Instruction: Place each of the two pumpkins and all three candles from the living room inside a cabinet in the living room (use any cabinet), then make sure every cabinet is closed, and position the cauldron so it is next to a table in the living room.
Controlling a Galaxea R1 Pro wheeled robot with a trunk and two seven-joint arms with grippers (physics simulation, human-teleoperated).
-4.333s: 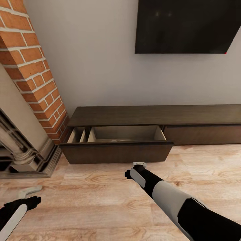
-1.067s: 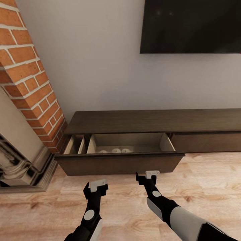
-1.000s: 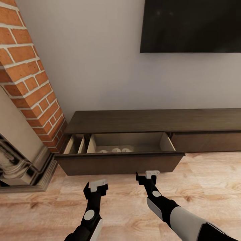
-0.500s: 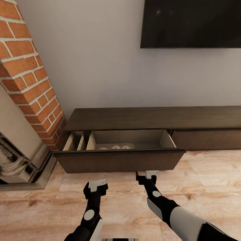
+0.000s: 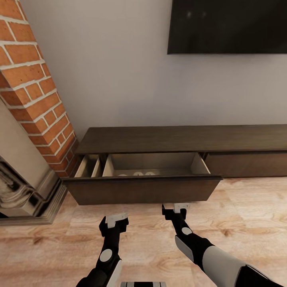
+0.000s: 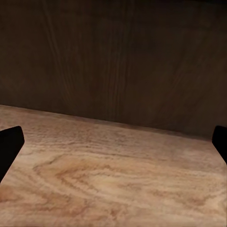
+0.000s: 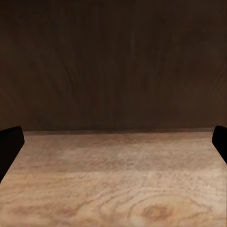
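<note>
Low dark-brown wooden cabinet (image 5: pixel 183 138), frame centre: drawer pulled out, three pale candles (image 5: pixel 138 174) inside. Left fingers (image 6: pixel 10 144) and right fingers (image 7: pixel 10 142) spread apart, empty.

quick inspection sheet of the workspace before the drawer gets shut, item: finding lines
surface: wood floor, bare in front of the cabinet
job's things: cabinet against the wall, its drawer pulled out; three candles just showing above the drawer front
clutter: nothing seen
grippers: left gripper and right gripper both open, empty, low over the floor, facing the drawer front, not touching it
cables: nothing seen
surroundings: brick fireplace column, dark wall screen, grey wall
</note>
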